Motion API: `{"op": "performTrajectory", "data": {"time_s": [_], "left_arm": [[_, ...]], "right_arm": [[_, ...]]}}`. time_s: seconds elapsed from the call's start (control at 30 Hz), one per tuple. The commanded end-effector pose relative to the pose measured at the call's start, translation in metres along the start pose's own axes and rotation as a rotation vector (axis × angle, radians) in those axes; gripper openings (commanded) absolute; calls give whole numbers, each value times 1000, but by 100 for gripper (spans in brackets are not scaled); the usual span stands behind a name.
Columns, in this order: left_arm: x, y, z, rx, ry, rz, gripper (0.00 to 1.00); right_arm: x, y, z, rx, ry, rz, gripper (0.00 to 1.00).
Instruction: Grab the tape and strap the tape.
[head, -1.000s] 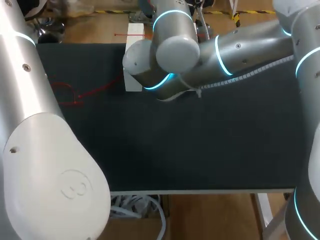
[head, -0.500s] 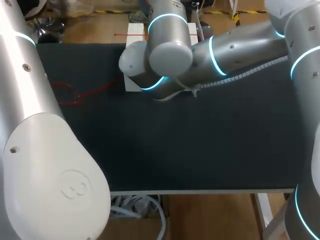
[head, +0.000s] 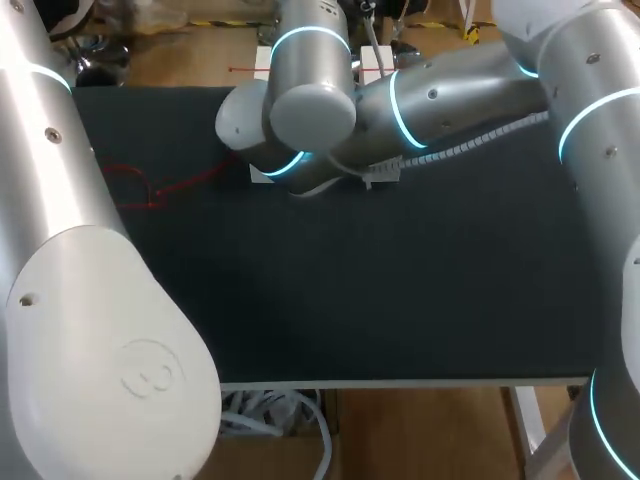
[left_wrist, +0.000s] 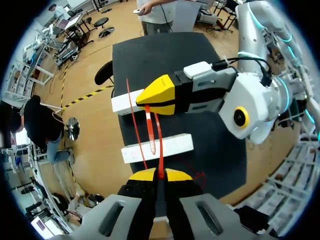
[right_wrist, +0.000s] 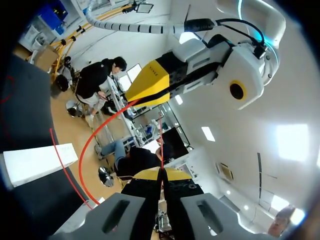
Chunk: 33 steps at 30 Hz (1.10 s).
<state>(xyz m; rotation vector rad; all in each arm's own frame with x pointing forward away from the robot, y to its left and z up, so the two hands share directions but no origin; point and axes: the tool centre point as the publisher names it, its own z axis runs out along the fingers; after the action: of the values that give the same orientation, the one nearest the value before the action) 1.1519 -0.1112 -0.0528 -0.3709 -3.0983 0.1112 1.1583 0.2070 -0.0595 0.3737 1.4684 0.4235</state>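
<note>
Left tool and right tool pinch red tape; both unseen overhead.

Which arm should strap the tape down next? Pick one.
Right, probably. The left gripper is shut on the red tape above the white blocks, facing down at them; the right gripper, also shut on it, faces sideways.

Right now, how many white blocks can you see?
2. One white block lies just ahead of the left gripper, under the red tape. The other white block lies farther off, partly behind the right gripper. More may be hidden.
</note>
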Motion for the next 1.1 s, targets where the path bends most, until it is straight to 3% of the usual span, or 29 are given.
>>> {"op": "performTrajectory", "data": {"time_s": [0.03,0.23,0.47,0.83,1.1], "left_arm": [[-1,-1,-1,-4,5,-1,0],[-1,-1,-1,-4,5,-1,0],[-1,-1,-1,-4,5,-1,0],[-1,-1,-1,-4,5,-1,0],[-1,-1,-1,-4,5,-1,0]], "right_arm": [[0,3,-1,-2,7,-5,0],[3,3,-5,14,12,-23,0],[-1,-2,-8,129,44,4,0],[-3,12,-12,102,83,-103,0],[-4,9,-16,107,96,-151,0]]}}
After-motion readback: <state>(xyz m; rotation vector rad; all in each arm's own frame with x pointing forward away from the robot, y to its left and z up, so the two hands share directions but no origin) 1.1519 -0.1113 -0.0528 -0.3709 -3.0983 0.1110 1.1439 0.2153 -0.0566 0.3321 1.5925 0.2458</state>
